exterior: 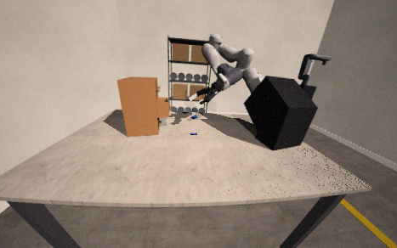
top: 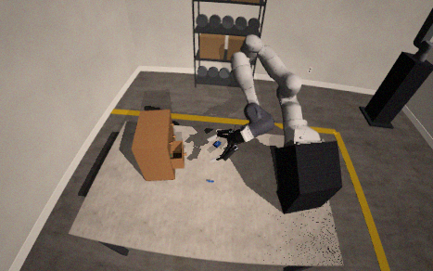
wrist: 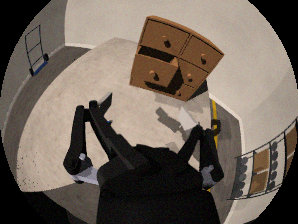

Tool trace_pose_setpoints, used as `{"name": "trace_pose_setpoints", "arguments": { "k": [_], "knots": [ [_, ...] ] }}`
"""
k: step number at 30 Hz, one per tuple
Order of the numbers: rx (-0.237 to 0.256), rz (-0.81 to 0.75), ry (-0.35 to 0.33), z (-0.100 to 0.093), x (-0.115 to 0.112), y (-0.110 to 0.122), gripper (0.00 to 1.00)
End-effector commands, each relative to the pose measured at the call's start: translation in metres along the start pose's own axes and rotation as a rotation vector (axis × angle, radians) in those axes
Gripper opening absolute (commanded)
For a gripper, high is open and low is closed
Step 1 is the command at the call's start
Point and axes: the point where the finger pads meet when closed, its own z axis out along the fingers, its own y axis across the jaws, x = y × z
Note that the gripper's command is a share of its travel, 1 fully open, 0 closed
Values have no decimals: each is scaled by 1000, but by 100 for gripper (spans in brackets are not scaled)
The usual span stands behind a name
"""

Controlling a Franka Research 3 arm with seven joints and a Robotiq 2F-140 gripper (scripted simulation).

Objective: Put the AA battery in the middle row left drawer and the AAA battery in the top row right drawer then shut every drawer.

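The small orange chest (top: 153,145) (exterior: 138,106) (wrist: 174,56) stands at the table's left, its fronts facing my arm. A left drawer (top: 178,161) (exterior: 163,106) (wrist: 154,76) stands pulled out, with a dark gap above its front. A small blue battery (top: 210,180) (exterior: 194,133) lies on the table in front of the chest. A thicker blue piece (top: 216,144) (exterior: 194,116) lies farther back. I cannot tell which is AA or AAA. My gripper (top: 222,145) (exterior: 195,99) (wrist: 146,105) is open and empty. It hangs tilted above the thicker blue piece, pointing at the chest.
The arm's black base block (top: 307,176) (exterior: 281,112) stands on the table's right side. A metal shelf (top: 228,42) (exterior: 188,76) stands behind the table (top: 208,223) (exterior: 148,170). A black stand (top: 398,90) is on the floor at the right.
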Motion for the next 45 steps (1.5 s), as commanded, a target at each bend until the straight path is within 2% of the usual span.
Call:
{"name": "trace_pose_setpoints", "arguments": {
  "k": [1,6,7,33,38,45],
  "knots": [
    [-15,61,41,4,6,5,100],
    [-15,62,45,5,6,5,100],
    [-15,62,45,5,6,5,0],
    [-15,62,45,6,7,5,0],
    [-15,62,45,14,9,5,0],
    [-15,62,45,35,15,6,0]
  ]
}}
